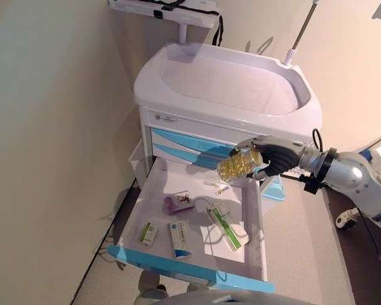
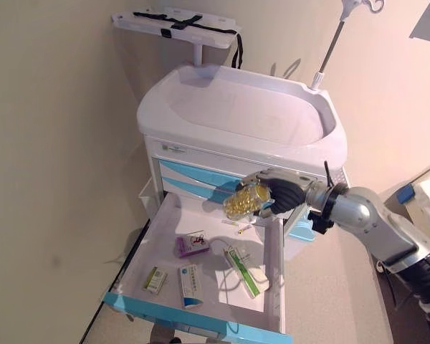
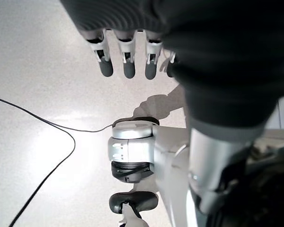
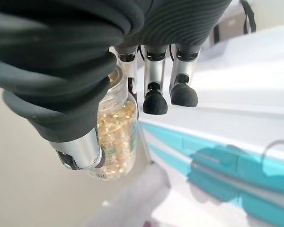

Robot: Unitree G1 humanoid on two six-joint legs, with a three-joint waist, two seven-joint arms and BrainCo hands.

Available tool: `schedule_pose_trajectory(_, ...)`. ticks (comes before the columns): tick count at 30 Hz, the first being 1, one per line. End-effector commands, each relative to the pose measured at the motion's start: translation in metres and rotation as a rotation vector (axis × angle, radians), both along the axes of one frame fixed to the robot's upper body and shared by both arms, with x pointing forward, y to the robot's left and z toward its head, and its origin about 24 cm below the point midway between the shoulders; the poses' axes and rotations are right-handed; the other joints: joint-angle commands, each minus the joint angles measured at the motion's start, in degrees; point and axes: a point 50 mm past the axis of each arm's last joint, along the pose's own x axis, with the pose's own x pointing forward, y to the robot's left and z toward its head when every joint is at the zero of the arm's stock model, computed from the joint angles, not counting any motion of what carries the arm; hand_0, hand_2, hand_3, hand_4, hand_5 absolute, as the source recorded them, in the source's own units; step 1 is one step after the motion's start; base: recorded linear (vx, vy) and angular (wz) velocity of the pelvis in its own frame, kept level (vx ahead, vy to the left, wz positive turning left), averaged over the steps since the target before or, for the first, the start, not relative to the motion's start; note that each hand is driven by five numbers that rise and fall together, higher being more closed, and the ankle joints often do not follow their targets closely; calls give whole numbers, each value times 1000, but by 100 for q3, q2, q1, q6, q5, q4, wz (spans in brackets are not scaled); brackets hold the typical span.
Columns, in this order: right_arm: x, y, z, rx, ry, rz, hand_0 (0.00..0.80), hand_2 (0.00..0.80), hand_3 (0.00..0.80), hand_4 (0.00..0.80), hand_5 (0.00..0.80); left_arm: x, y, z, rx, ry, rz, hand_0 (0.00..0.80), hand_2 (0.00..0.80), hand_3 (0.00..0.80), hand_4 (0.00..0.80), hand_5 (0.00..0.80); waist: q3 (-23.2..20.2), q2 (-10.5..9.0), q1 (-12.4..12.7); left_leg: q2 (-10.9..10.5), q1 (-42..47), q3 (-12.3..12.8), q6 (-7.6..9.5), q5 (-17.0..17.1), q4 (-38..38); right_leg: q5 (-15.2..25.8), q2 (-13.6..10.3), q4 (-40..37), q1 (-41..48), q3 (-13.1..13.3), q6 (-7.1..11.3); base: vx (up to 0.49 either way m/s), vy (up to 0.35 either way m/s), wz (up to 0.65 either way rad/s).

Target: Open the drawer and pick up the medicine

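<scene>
My right hand (image 1: 274, 159) is shut on a clear bottle of yellow capsules (image 1: 239, 164) and holds it tilted in the air above the back right of the open drawer (image 1: 261, 244). The bottle shows between thumb and fingers in the right wrist view (image 4: 116, 137). The white drawer with a blue front (image 2: 193, 322) is pulled far out of the white cart (image 2: 236, 115). Inside it lie a purple pack (image 1: 178, 203), two small boxes (image 1: 180, 237), a long white-green box (image 1: 227, 226) and small items. My left hand (image 3: 128, 56) hangs over the floor, fingers straight and empty.
The cart's top is a white basin-like tray (image 1: 232, 79) with a pole (image 1: 298, 35) at its back right. Closed blue drawers (image 1: 184, 149) sit above the open one. A wall (image 1: 51, 127) runs close on the left. A blue-white object (image 2: 423, 193) stands at the right.
</scene>
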Motion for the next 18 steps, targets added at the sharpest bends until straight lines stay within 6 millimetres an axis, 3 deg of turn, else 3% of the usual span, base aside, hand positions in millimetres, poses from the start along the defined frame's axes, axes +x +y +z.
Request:
schedule_pose_trajectory(1,9,-6,41,111,-128,-42,800,800,800,800,800,5,-2,-2,-10,-6,39,0,0,0,0,0,-329,-137,94,68,-166,113,-104,-421,283,279,37,403,-597,-43,169,0,0,0)
schedule_pose_trajectory(5,15,-11,52,125,-166,-73,800,800,800,800,800,3,-1,-2,-5,-1,45,0,0,0,0,0,-344,-169,103,65,-173,109,-107,-424,291,285,37,405,-599,-55,171,0,0,0)
schedule_pose_trajectory(7,26,-21,66,144,-204,-139,800,800,800,800,800,0,2,-1,3,6,53,0,0,0,0,0,-349,-213,143,62,-182,96,-112,-416,288,296,37,396,-602,-68,173,0,0,0)
schedule_pose_trajectory(18,59,-49,95,111,-252,-328,800,800,800,800,800,-11,8,0,12,39,76,0,0,0,0,0,-355,-338,214,68,-192,51,-128,-393,284,314,37,398,-593,-109,170,0,0,0)
